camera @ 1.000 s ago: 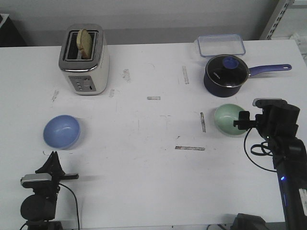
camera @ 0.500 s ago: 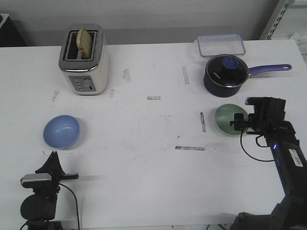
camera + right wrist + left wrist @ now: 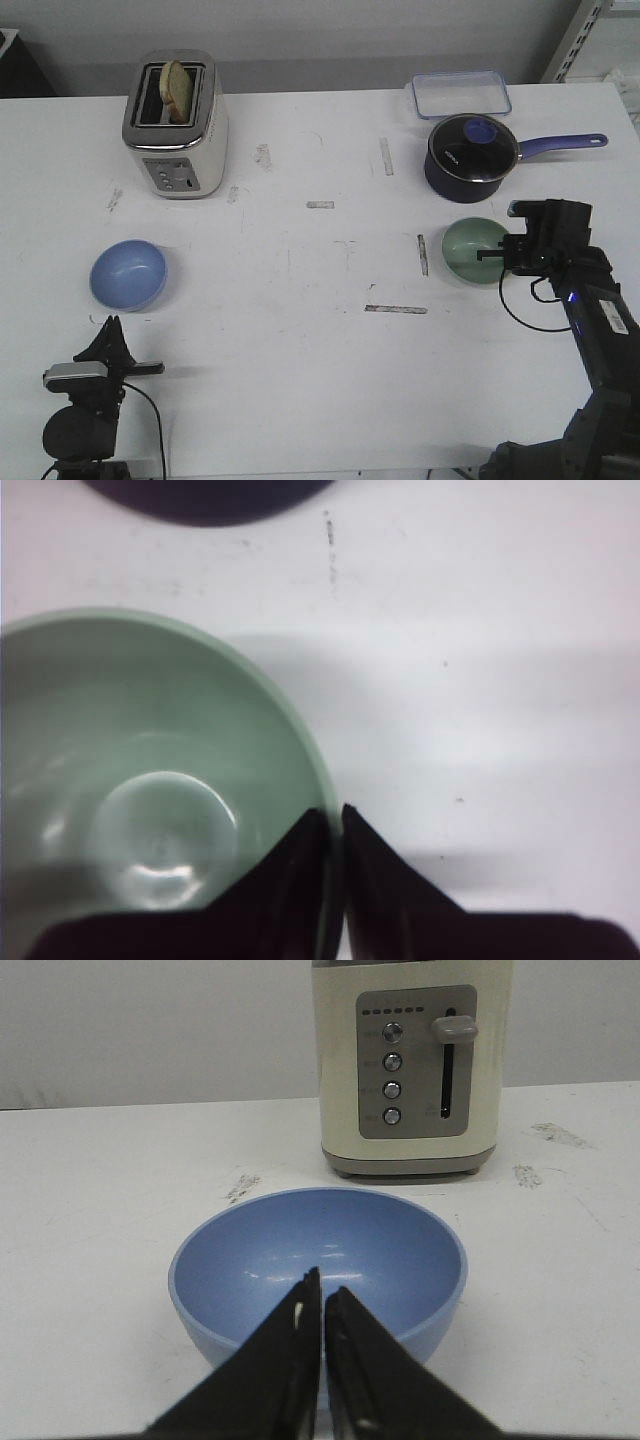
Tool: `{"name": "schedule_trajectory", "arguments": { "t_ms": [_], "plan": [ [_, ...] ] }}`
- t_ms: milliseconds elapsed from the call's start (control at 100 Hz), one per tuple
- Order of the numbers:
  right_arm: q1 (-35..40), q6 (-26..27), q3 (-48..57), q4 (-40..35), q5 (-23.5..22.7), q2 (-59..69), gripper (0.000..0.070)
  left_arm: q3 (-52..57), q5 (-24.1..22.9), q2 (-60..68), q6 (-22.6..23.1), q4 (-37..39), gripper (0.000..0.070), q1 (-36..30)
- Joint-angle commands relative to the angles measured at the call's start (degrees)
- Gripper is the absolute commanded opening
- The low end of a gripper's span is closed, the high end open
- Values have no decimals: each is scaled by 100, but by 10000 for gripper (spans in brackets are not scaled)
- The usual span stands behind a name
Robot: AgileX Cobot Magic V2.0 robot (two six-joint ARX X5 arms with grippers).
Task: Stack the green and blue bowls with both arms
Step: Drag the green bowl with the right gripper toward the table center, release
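1. The right gripper (image 3: pixel 333 820) has its two black fingers nearly together, straddling the rim of the green bowl (image 3: pixel 150 810), one tip inside and one outside. They press the rim.
2. The green bowl (image 3: pixel 476 249) sits upright on the white surface (image 3: pixel 320 330) at the right side, just in front of a dark saucepan (image 3: pixel 472 152) with a glass lid.
3. The left gripper (image 3: pixel 322 1305) has its fingers drawn narrow, nearly touching, and holds nothing. It points at the blue bowl (image 3: pixel 318 1265) from the near side, tips short of its wall.
4. The blue bowl (image 3: pixel 128 274) rests upright at the left, in front of a cream toaster (image 3: pixel 176 125) holding a slice of bread.
5. The two bowls are well apart.
6. Both bowls look light, stiff and smooth, so likely slippery. The thin rim seems the best place to pinch, one finger inside and one outside.
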Motion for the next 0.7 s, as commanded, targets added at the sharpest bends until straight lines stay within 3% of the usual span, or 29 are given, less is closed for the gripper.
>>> {"name": "schedule_trajectory", "arguments": {
  "t_ms": [0,250,690],
  "plan": [
    [24,17,297,-15,-98,-125,0,-116,-9,-17,-11,74,2,7],
    [822,376,960,-450,-870,-717,0,-114,-9,-17,-11,74,1,7],
    [4470,492,1014,-730,-846,-317,0,-114,-9,-17,-11,72,1,7]
  ]
}}
